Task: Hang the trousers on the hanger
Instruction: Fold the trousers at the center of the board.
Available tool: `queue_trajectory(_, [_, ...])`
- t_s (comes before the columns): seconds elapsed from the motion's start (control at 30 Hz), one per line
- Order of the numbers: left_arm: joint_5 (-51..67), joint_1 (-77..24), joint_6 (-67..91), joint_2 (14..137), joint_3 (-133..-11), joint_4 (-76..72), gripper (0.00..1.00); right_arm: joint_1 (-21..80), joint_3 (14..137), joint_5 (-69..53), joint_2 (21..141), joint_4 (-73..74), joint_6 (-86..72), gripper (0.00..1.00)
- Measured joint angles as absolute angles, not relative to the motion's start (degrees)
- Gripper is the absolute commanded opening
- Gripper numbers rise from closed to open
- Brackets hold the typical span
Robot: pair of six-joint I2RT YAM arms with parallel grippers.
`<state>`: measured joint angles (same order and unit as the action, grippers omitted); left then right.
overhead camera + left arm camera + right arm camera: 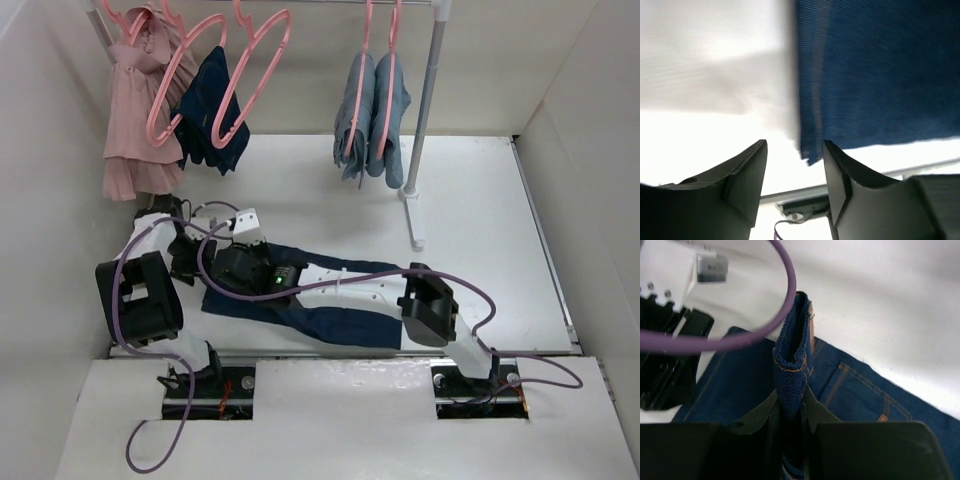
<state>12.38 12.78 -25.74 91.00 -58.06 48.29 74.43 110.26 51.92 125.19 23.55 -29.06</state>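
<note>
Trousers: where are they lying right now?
In the top view the trousers lie across the near edge of the table, slightly left of centre. The right wrist view shows the right tool pinching a raised fold of them.

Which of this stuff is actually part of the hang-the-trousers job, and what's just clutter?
Job:
- dark navy trousers
- right claw, shut on a fold of them
- left claw, open at the cloth's edge
- pink hanger, hanging up top

Clutter:
- pink garment
- small navy garment
- light-blue jeans
- rack pole
</note>
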Motion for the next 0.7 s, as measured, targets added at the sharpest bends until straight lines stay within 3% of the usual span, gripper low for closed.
queue_trajectory(0.17, [8.93,15.18,-23.88,88.03,-59.59,45.93,0.46,74.32,110.21,46.54,125.32,17.10,-21.54,0.00])
queue_trajectory(0.2, [8.60,15.42,-23.77,87.70,-59.86,45.82,0.46,74.35,110.24,45.06,125.60,15.86,-19.94,0.05])
queue_trajectory(0.27, [8.12,16.19,-23.49,87.50,-60.55,45.74,0.47,74.48,110.98,42.15,127.11,13.87,-17.04,0.26])
queue_trajectory(0.3, [8.12,16.75,-23.42,87.50,-60.90,45.67,0.47,74.59,111.48,40.27,128.27,13.15,-15.59,0.31])
queue_trajectory(0.4, [7.66,20.27,-23.38,87.50,-62.04,45.32,0.47,75.24,112.01,33.58,131.79,12.38,-11.53,0.58])
queue_trajectory(0.43, [7.29,21.80,-23.33,87.50,-62.59,45.15,0.47,75.66,111.98,30.85,132.66,12.47,-10.02,0.71])
queue_trajectory(0.47, [6.98,23.40,-23.29,87.53,-63.46,45.06,0.47,76.20,111.92,28.29,133.40,12.56,-8.49,0.75])
queue_trajectory(0.63, [7.60,27.24,-23.51,87.48,-69.19,44.64,0.48,80.25,111.74,19.46,133.62,13.56,-1.63,0.76])
queue_trajectory(0.7, [10.31,27.05,-24.03,87.42,-70.96,44.69,0.53,81.21,109.95,18.11,131.85,13.65,-1.26,0.76])
